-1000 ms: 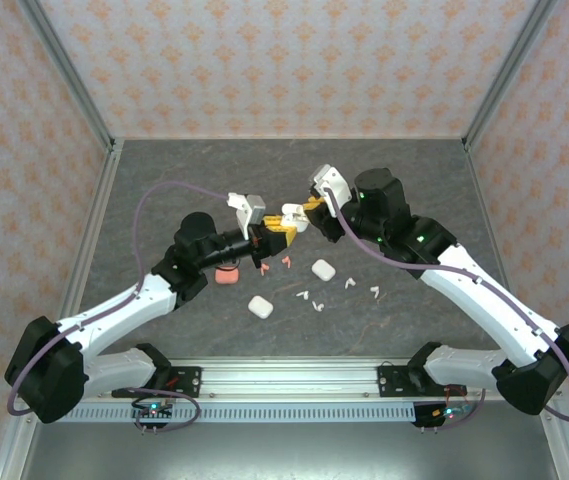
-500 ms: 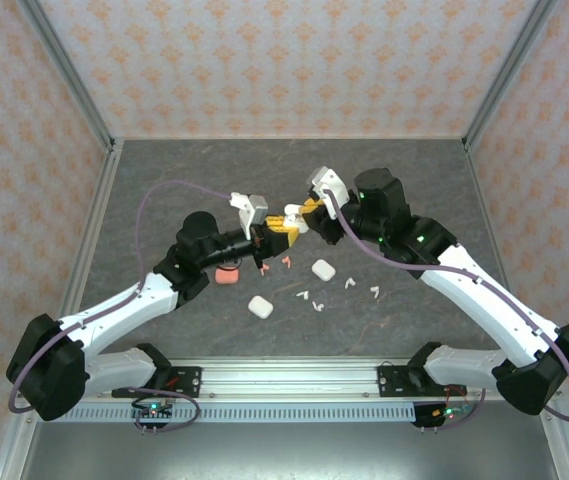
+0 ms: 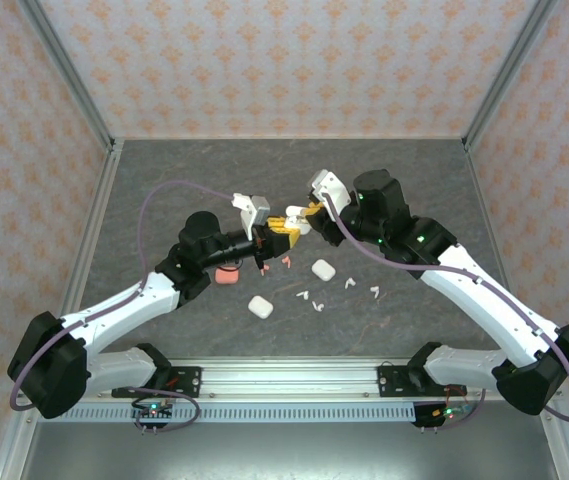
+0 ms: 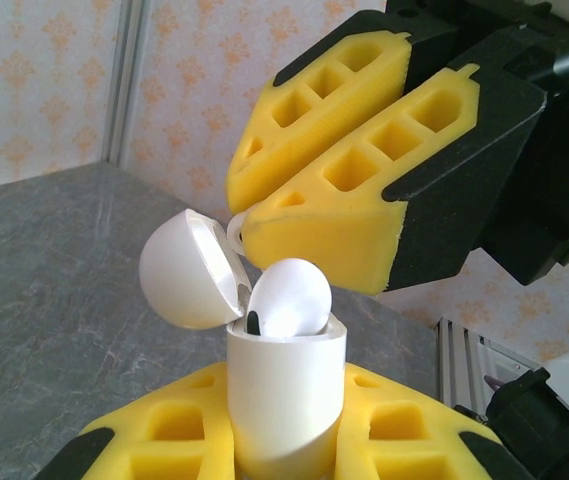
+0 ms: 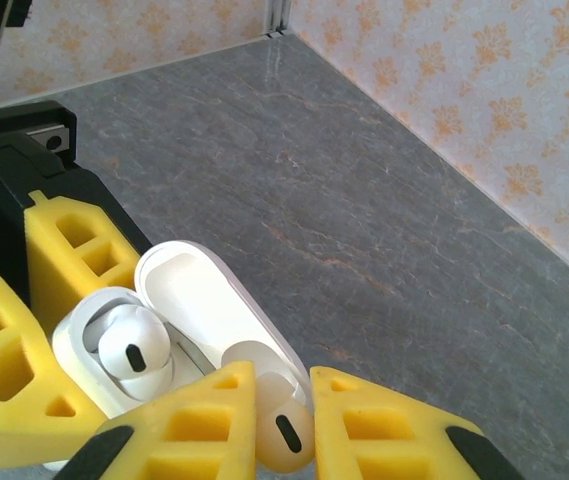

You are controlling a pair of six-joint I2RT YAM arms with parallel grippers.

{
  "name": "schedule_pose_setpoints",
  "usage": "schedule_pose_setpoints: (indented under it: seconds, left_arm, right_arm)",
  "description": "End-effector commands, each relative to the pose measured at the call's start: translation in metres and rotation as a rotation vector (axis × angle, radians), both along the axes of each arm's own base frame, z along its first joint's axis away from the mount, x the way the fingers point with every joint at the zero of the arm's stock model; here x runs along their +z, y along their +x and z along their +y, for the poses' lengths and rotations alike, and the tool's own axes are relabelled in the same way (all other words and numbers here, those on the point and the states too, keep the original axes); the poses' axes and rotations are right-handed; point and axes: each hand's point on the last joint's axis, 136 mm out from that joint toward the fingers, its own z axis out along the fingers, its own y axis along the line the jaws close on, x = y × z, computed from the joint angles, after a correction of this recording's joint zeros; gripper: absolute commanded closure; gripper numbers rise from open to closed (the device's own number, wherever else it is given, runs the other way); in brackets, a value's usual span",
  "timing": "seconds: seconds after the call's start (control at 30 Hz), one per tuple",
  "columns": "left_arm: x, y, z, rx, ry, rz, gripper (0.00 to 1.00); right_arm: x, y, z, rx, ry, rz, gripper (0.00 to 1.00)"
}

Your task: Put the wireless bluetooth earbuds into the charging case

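Observation:
Above the middle of the table my left gripper is shut on a white charging case, held upright with its lid flipped open. One white earbud sits in the case. My right gripper is shut on a second white earbud, pinched between its yellow fingers. That earbud hangs right at the open lid, beside the seated earbud. The two grippers nearly touch, the right gripper above and to the right of the case.
On the grey table below lie two shut white cases, a salmon-pink case, pink earbuds and several loose white earbuds. Patterned walls enclose the table on three sides.
My left gripper has hardly moved with the case, and the gap to the right gripper is about the same. Both grips are unchanged.

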Motion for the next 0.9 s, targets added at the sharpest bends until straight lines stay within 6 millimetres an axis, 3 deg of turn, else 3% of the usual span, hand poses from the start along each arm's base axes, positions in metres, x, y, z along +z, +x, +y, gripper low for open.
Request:
schedule_pose_setpoints:
  seconds: [0.0, 0.4, 0.87]
  left_arm:
    - [0.026, -0.003, -0.004, -0.02, -0.032, -0.071, 1.0]
    - [0.03, -0.003, -0.003, -0.018, -0.048, -0.078, 1.0]
    - [0.032, -0.006, -0.001, -0.018, -0.063, -0.088, 1.0]
  right_arm:
    - [0.008, -0.003, -0.006, -0.005, -0.02, -0.038, 0.84]
    - [0.004, -0.025, 0.008, 0.115, 0.032, 0.039, 0.83]
    - [0.01, -0.031, 0.012, 0.131, 0.074, 0.079, 0.76]
